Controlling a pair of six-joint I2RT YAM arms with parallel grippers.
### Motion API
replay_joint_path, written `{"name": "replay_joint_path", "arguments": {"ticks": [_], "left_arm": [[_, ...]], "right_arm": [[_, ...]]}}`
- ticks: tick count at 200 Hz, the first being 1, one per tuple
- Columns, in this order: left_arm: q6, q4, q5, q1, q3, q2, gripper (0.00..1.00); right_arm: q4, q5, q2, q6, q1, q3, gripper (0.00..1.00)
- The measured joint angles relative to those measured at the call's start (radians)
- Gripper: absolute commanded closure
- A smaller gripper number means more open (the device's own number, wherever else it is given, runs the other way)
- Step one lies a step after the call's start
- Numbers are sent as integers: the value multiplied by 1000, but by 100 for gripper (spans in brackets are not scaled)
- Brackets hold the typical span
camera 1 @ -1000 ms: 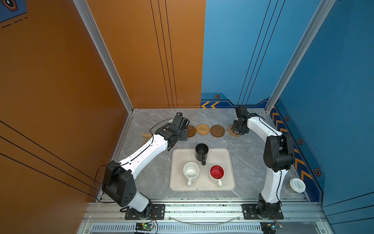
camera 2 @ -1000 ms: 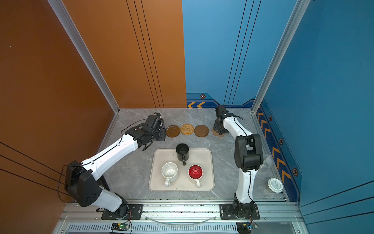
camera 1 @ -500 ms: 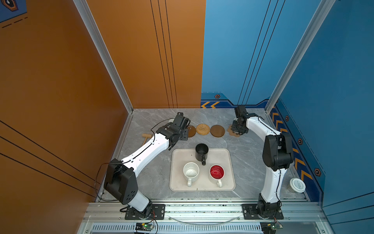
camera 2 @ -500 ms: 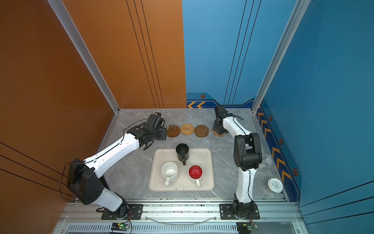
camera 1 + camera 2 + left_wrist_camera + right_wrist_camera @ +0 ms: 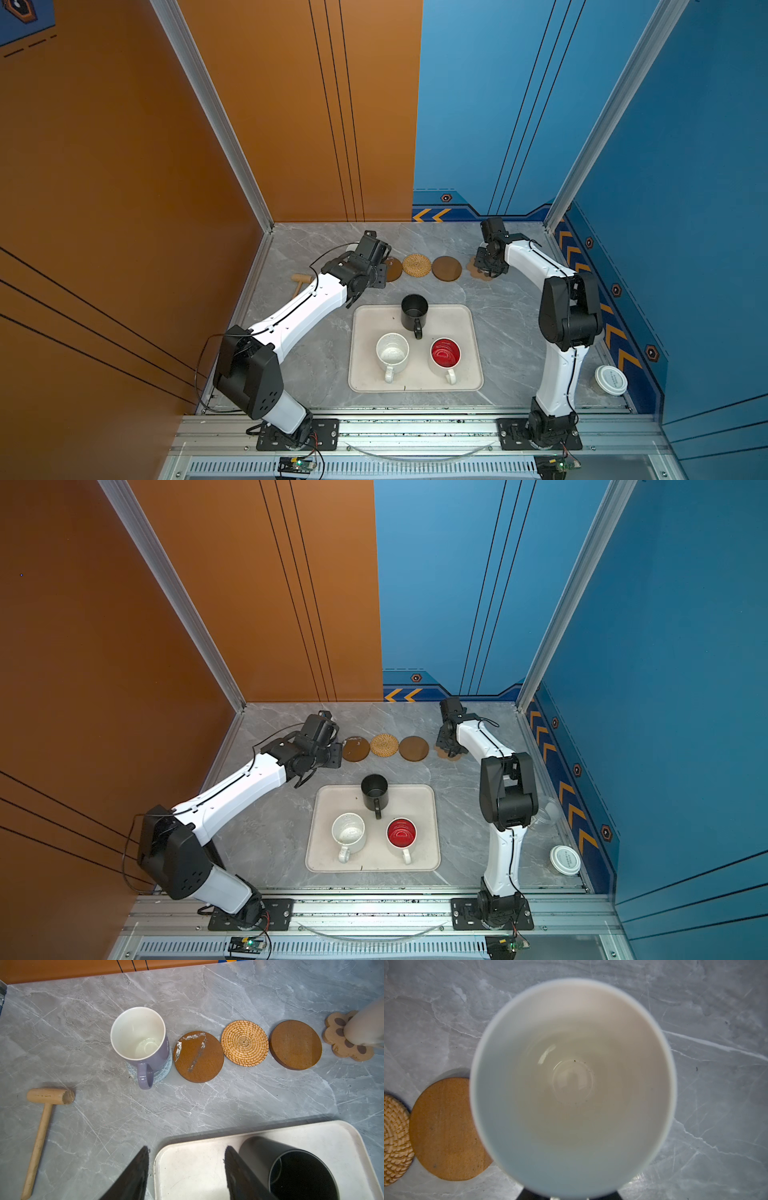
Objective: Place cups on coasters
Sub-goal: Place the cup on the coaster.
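Right gripper point(image 5: 487, 269) sits low at the far right end of the coaster row, right over the cream-white mug point(image 5: 571, 1084). The mug's inside fills the right wrist view and hides the fingers, so I cannot tell how wide the jaws stand or whether they grip it. That mug stands upright on the paw-shaped coaster point(image 5: 331, 1031), covering part of it. Left gripper point(image 5: 187, 1150) hangs at the far left corner of the cream tray point(image 5: 461, 320), jaws parted, nothing between them. Lavender mug point(image 5: 138, 1034) stands upright on the grey-white woven coaster point(image 5: 165, 1069), handle toward the robot. Between those 2 coasters, 3 more lie uncovered in a row: glossy brown coaster point(image 5: 198, 1056), rattan coaster point(image 5: 244, 1043), plain brown coaster point(image 5: 295, 1044). On the tray are 3 mugs: matte black mug point(image 5: 414, 311) at the far edge, speckled white mug point(image 5: 392, 353) and red-inside mug point(image 5: 445, 353) side by side nearer the robot. Wooden mallet point(image 5: 49, 1096) lies on the marble left of the lavender mug. White-lidded jar point(image 5: 611, 379) stands well apart, at the near right.
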Motion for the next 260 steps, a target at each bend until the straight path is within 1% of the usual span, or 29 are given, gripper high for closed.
{"name": "replay_joint_path", "arguments": {"ticks": [31,57,70,95,164,192,212,229,246,260], "left_arm": [[0,0,0,-1,0,0,40],[0,0,0,-1,0,0,40],[0,0,0,-1,0,0,40],[0,0,0,-1,0,0,40],[1,0,0,-1,0,0,40],[2,0,0,-1,0,-2,40],[4,0,0,0,0,-4,40],[4,1,0,0,-1,-15,40],[4,4,0,0,-10,-36,40],[4,8,0,0,-20,-57,40]], "right_arm": [[8,0,0,-1,2,0,57],[17,0,0,0,3,-3,43],[22,1,-4,-1,3,-10,34],[25,5,-26,2,9,-33,27],[18,8,-209,3,61,-137,25],[-23,21,-301,3,109,-193,30],[-72,36,-381,5,172,-234,34],[-117,41,-440,8,249,-246,37],[-145,42,-473,23,330,-246,41],[-165,37,-480,31,394,-245,42]]}}
